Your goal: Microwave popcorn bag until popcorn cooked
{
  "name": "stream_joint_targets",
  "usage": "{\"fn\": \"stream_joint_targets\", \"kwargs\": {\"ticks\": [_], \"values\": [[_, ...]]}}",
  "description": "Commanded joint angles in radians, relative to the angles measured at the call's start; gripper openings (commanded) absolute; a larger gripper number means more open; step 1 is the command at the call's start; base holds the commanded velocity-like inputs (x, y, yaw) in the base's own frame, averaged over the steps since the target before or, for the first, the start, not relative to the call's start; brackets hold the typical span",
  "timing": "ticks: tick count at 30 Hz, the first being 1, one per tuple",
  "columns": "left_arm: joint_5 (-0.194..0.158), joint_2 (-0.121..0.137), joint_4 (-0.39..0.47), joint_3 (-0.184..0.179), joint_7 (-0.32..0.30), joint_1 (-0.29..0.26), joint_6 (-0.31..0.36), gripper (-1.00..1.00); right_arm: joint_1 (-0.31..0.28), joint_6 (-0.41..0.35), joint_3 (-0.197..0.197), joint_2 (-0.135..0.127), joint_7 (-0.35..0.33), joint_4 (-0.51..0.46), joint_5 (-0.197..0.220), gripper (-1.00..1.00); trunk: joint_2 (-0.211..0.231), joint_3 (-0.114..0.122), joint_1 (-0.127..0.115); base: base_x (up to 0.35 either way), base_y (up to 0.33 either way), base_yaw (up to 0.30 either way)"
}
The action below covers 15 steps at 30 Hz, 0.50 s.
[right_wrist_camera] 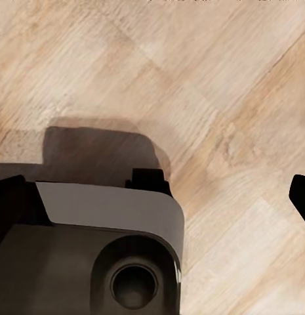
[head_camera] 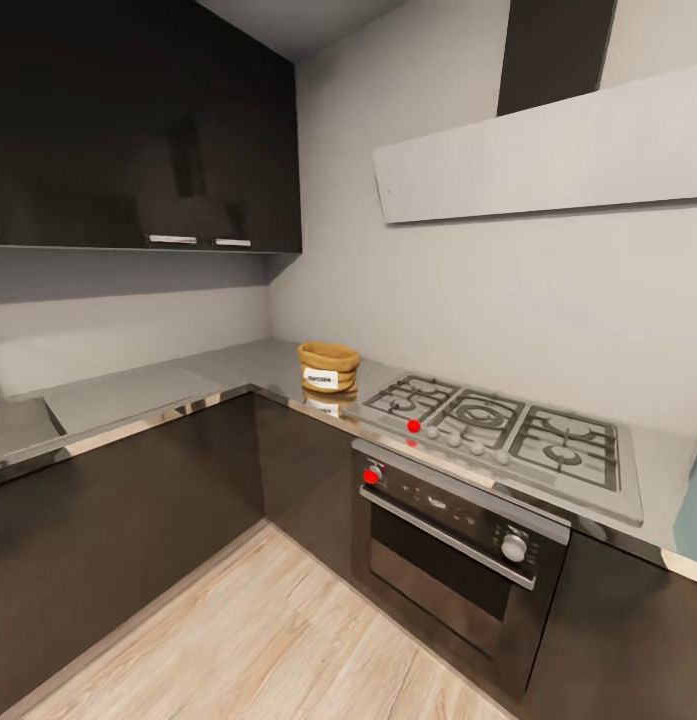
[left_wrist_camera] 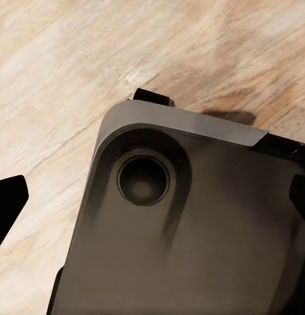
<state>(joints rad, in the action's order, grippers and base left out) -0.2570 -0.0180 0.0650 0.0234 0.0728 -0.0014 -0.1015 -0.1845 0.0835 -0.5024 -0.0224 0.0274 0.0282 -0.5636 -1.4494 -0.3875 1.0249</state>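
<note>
The popcorn bag point(head_camera: 328, 367) stands upright on the countertop point(head_camera: 128, 398) near the inner corner, just beside the gas hob point(head_camera: 503, 425) — both wrist views face wood floor point(right_wrist_camera: 211, 79); jaw states cannot be told.

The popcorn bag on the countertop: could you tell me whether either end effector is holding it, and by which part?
Nothing is held: the popcorn bag stands free on the countertop beside the hob.
</note>
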Motion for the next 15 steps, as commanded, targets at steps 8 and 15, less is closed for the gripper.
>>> {"fn": "stream_joint_targets", "kwargs": {"ticks": [8, 15], "values": [[0.002, 0.001, -0.001, -0.005, -0.042, 0.0, 0.012, 1.0, -0.001, 0.004, -0.008, -0.001, 0.003, 0.003, -0.01, 1.0, -0.001, -0.001, 0.0, 0.283, 0.101, 0.0], [0.002, 0.001, -0.001, -0.005, -0.044, 0.0, 0.012, 1.0, -0.001, 0.004, -0.008, -0.002, 0.003, 0.003, -0.01, 1.0, -0.001, -0.001, 0.0, 0.307, 0.199, 0.0]]}}
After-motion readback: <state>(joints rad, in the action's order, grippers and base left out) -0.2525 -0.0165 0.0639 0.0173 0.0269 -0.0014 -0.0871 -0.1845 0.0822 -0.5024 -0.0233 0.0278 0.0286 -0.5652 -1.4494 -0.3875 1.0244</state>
